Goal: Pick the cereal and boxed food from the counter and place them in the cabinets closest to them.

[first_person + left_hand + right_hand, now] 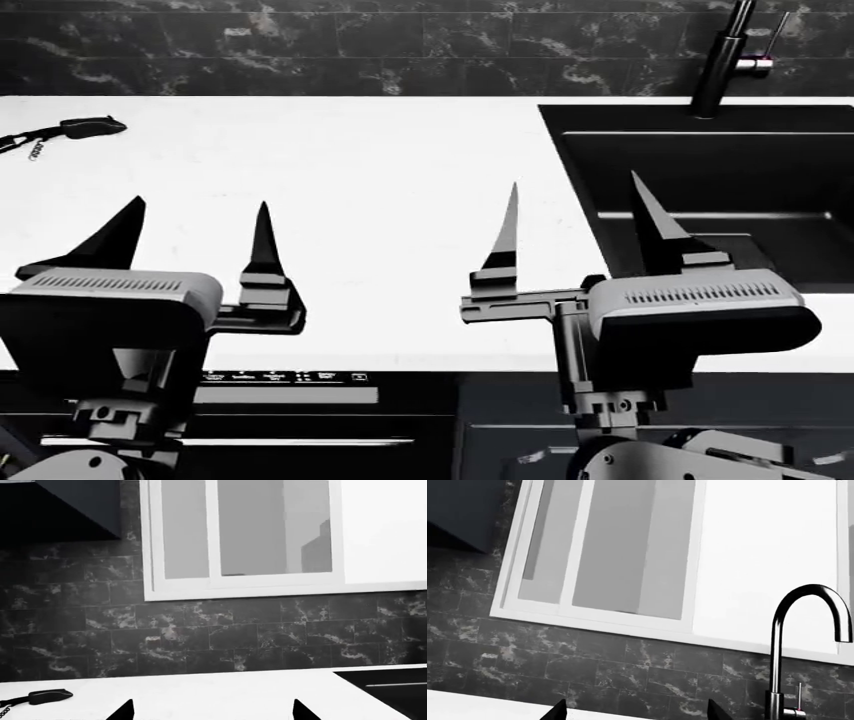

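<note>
Fingers point(263, 240) apart over bare counter point(374, 150)

Corkscrew point(60, 131) cut by head view's left edge — faucet point(727, 55) top cropped; sink point(801, 180) runs off right.

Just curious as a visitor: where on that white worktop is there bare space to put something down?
The counter is bare from the small black tool at far left across to the sink. Both open end effectors, left and right, hover over its near edge.
</note>
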Tool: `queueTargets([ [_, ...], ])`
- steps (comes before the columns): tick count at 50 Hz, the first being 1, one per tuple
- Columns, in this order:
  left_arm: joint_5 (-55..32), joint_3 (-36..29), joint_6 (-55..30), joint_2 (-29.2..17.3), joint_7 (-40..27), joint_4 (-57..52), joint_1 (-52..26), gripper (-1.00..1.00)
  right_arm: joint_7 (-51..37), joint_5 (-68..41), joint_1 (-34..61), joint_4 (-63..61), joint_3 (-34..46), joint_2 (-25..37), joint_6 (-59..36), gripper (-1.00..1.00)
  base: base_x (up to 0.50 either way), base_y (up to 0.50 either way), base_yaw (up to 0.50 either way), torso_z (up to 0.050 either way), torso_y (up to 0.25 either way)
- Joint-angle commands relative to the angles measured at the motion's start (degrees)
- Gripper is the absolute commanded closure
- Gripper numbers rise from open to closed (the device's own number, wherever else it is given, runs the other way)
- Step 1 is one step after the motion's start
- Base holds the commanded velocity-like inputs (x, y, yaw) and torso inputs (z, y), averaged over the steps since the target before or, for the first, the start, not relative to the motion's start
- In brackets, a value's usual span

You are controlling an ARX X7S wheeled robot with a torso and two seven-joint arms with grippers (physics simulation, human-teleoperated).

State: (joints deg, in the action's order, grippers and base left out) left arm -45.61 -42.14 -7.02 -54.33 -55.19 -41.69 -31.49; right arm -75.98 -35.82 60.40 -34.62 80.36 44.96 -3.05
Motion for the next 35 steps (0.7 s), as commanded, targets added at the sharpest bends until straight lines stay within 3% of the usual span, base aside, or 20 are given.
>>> queueTargets([
  [1,0.27,-0.18,-0.28,-0.11,0.09,-0.20,0.19,-1.00,0.12,0.12,-0.33,0.10,-0.44,-0.02,0.12,-1.00,0.00,0.50,0.00,0.000,0.000],
  [35,0.68,-0.85,-1.86,0.32,1.01,-0.18,-0.46,-1.00,0.57,0.49,-1.17,1.05,-1.35,-0.48,-0.33,-1.00,0.00,0.50,0.00,0.000,0.000],
])
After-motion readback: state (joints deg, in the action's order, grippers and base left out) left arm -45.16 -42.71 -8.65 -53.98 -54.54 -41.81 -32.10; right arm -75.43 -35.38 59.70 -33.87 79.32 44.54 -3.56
